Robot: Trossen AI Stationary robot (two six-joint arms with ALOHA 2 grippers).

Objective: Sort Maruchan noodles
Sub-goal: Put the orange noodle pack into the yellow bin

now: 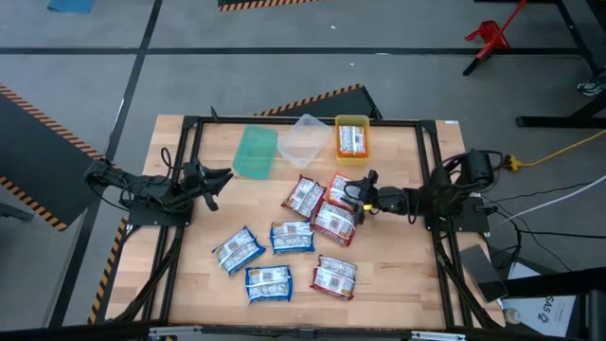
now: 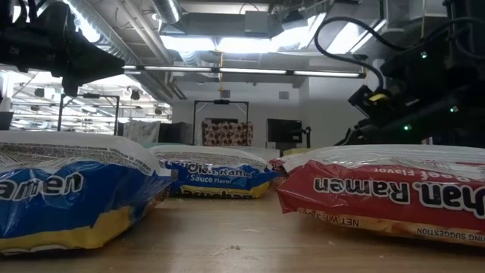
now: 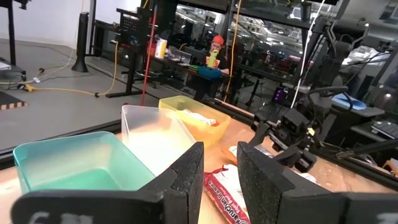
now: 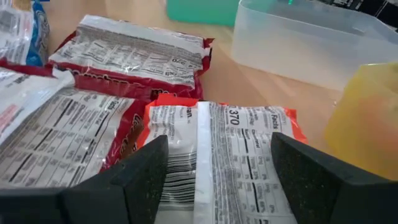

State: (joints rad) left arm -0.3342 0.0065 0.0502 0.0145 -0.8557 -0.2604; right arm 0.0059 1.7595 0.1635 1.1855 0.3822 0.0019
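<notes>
Three bins line the far edge of the bench (image 1: 189, 284) in the high view: green bin (image 1: 255, 152), clear bin (image 1: 303, 140), and yellow bin (image 1: 352, 138) holding one packet. The left gripper (image 1: 216, 180) waits over bare wood, fingers apart. Low view: blue packet (image 2: 68, 197) and red packet (image 2: 386, 193) lie flat. Right wrist view: the right gripper (image 4: 217, 174) straddles an orange packet (image 4: 224, 143), fingers open, beside maroon packets (image 4: 124, 59).

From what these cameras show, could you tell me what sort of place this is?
Most likely a robotics lab or workshop: a wooden table stands on a grey floor marked with hazard-striped tape, exposed ceiling ducts and strip lights hang overhead, and equipment benches fill the background.
</notes>
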